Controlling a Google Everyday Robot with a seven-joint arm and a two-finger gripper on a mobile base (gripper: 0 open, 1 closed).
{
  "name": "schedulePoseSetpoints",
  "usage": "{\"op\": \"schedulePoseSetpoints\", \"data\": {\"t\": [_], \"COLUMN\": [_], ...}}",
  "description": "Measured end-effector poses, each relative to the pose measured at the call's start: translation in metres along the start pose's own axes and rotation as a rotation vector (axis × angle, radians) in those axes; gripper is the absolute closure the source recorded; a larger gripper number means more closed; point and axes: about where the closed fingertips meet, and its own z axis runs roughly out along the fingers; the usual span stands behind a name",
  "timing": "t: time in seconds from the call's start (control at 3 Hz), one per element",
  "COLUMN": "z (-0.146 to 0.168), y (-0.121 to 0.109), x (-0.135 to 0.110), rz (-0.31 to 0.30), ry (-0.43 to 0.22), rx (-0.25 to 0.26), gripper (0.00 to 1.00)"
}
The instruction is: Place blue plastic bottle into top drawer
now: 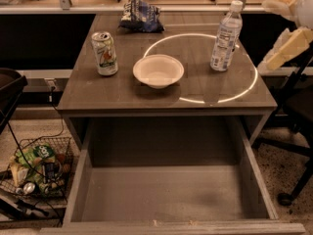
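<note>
The blue plastic bottle, clear with a white cap and a pale label, stands upright at the back right of the grey table. The top drawer is pulled open below the table's front edge, and nothing lies in it. My gripper shows as pale cream parts at the right edge of the view. It is to the right of the bottle, about level with it, and apart from it.
A green-and-white soda can stands at the table's left. A white bowl sits in the middle and a dark snack bag at the back. A wire basket of trash is on the floor to the left. A chair base is on the right.
</note>
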Motion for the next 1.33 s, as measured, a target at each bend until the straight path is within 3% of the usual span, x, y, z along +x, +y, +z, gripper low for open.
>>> {"op": "schedulePoseSetpoints", "data": {"t": [0.33, 0.67, 1.0, 1.33], "z": [-0.006, -0.032, -0.032, -0.027], "y": [-0.04, -0.073, -0.073, -0.076], "x": [0.0, -0.002, -0.001, 0.002], "rz": [0.021, 0.035, 0.036, 0.071], "ry": [-0.191, -0.313, -0.312, -0.32], "rx": [0.054, 0.159, 0.158, 0.193], "gripper": [0.0, 0.0, 0.0, 0.0]}}
